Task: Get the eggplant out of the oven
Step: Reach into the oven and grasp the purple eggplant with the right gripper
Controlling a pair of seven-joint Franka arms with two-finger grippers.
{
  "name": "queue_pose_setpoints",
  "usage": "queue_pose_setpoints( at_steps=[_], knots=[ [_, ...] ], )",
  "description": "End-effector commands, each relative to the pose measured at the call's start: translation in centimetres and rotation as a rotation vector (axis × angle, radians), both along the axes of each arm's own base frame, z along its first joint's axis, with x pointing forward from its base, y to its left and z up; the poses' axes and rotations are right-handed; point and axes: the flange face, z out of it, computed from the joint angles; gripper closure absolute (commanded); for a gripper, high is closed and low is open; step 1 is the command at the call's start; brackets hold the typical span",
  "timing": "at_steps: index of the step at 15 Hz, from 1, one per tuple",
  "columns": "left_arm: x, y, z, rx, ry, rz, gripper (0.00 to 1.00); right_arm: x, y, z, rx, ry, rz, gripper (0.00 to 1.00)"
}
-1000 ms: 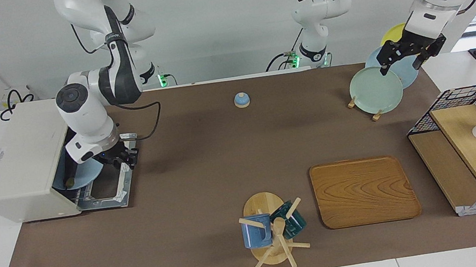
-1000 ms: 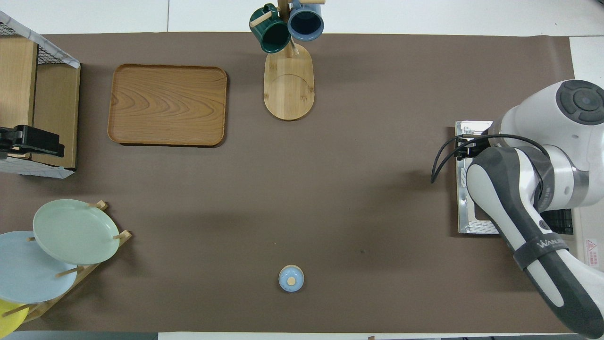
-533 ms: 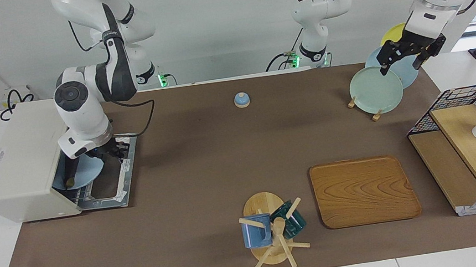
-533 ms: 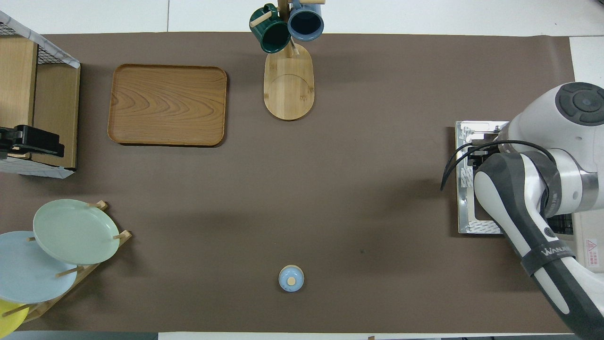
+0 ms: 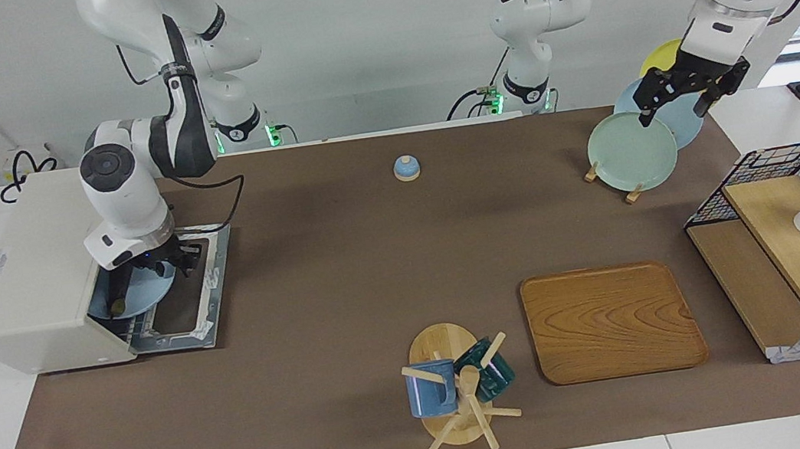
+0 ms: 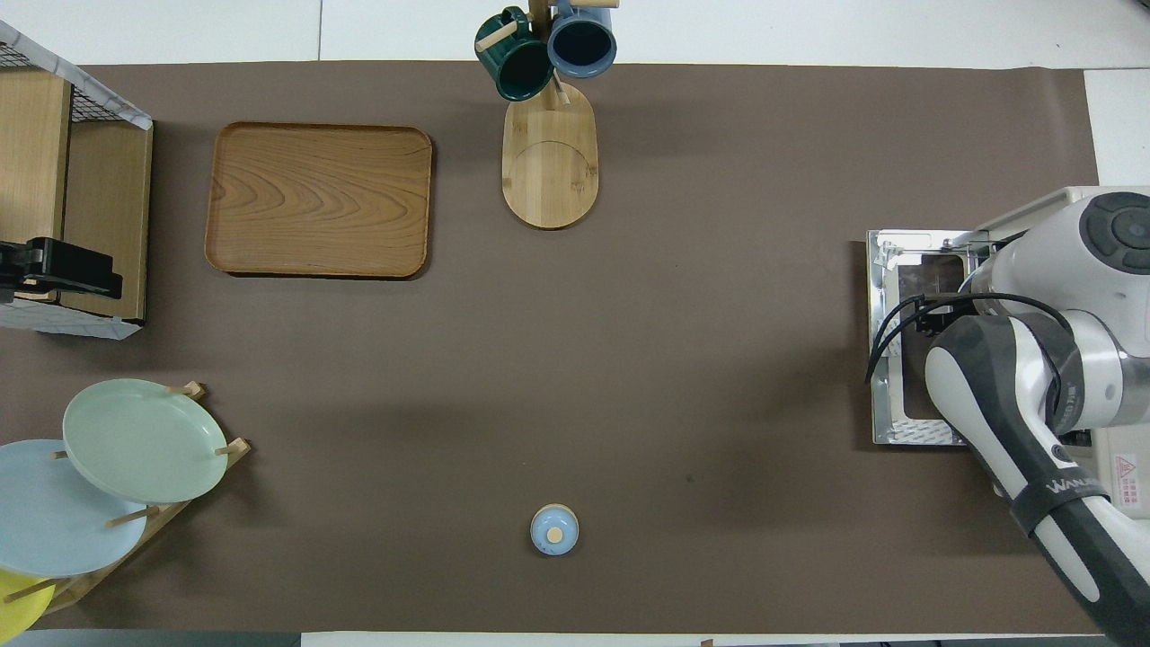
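While the oven (image 5: pixel 36 276) door (image 5: pixel 186 299) is dropped flat | eggplant (image 5: pixel 117 293) is seen on a blue plate (image 5: pixel 138 290) in the oven mouth | right gripper (image 5: pixel 169 261) is held over that plate, grip unreadable, wrist blocking the overhead view | left gripper (image 5: pixel 684 94) waits, spread, over the plate rack (image 5: pixel 629 148)

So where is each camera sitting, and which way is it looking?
Facing view: high across the table, looking at both robots; shows whole arms, right claw at the open boxy off-white oven, left claw waiting over the plate rack.
Overhead view: high above the robots' end, looking down and forward; the right arm shows, and the left gripper's fingers at the left edge.
Both share the rectangular wooden tray.
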Motion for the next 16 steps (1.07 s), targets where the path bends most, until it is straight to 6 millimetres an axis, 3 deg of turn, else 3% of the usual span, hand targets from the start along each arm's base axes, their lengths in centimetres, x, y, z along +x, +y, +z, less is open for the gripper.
queue_pose_setpoints(
  at_steps=[1, 4, 9, 11, 13, 15, 16],
  knots=[
    [-0.4, 0.1, 0.2, 0.014, -0.001, 0.003, 0.0, -0.9, -0.2, 0.5, -0.005, -0.008, 0.069, 1.0],
    [-0.5, 0.2, 0.1, 0.014, 0.002, 0.004, 0.0, -0.5, 1.3, 1.2, -0.072, 0.011, 0.145, 1.0],
    [-0.5, 0.2, 0.2, 0.016, 0.0, 0.004, 0.0, 2.7, 12.3, 5.7, -0.079, -0.03, 0.22, 1.0],
    [-0.5, 0.2, 0.2, 0.014, 0.0, 0.004, 0.0, 3.5, 18.4, 7.8, -0.048, -0.06, 0.185, 1.0],
    [-0.5, 0.2, 0.2, 0.016, 0.0, 0.004, 0.0, 4.7, 25.4, 8.5, -0.063, -0.076, 0.12, 1.0],
    [-0.5, 0.2, 0.2, 0.014, 0.0, 0.004, 0.0, 5.7, 31.7, 7.3, -0.064, -0.067, 0.036, 1.0],
    [-0.5, 0.2, 0.2, 0.014, 0.0, 0.004, 0.0, 5.6, 36.1, 5.6, -0.064, -0.072, -0.015, 1.0]
  ],
)
